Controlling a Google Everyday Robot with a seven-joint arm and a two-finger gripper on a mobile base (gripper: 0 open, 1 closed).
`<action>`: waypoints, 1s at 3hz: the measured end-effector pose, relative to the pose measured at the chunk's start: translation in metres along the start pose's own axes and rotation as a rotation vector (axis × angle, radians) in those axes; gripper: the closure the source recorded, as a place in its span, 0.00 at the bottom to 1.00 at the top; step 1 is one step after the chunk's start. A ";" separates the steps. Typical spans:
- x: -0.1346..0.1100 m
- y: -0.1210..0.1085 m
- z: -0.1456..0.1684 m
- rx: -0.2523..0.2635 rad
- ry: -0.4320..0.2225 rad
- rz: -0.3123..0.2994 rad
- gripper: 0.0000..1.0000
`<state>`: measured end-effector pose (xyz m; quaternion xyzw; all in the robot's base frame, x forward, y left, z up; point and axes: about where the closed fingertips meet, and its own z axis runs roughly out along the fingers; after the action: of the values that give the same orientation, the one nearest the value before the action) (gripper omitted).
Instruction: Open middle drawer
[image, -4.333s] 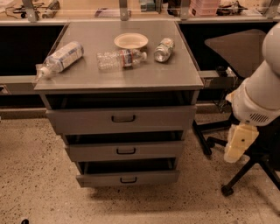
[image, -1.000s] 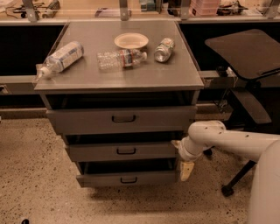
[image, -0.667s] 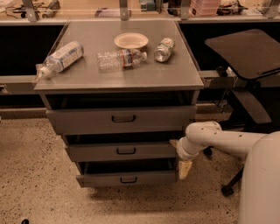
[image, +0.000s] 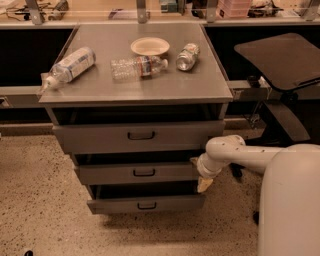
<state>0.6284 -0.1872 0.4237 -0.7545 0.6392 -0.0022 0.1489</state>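
Observation:
The middle drawer (image: 137, 173) is the second of three grey stacked drawers, with a small black loop handle (image: 144, 172) at its centre. My white arm reaches in from the lower right. My gripper (image: 203, 183) hangs at the right end of the middle drawer's front, its cream fingers pointing down towards the lowest drawer. It is well right of the handle. The top drawer (image: 140, 136) has the tallest front and the same handle. The lowest drawer (image: 146, 204) sticks out a little further than the others.
On the cabinet top (image: 205, 87) lie two plastic bottles (image: 67, 66) (image: 138, 66), a paper bowl (image: 150, 46) and a can (image: 186, 56). A dark office chair (image: 280, 60) stands at the right. The floor is speckled.
The arm swung from the far right and lowered to the drawers' right edge. Over the last second the gripper crept slightly left, closer to the middle drawer's front.

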 end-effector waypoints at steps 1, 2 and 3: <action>-0.005 0.000 0.004 -0.018 -0.005 0.013 0.33; -0.009 0.004 0.003 -0.034 -0.023 0.036 0.35; -0.009 0.001 0.001 -0.034 -0.023 0.036 0.35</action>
<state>0.6257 -0.1784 0.4239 -0.7452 0.6510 0.0200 0.1433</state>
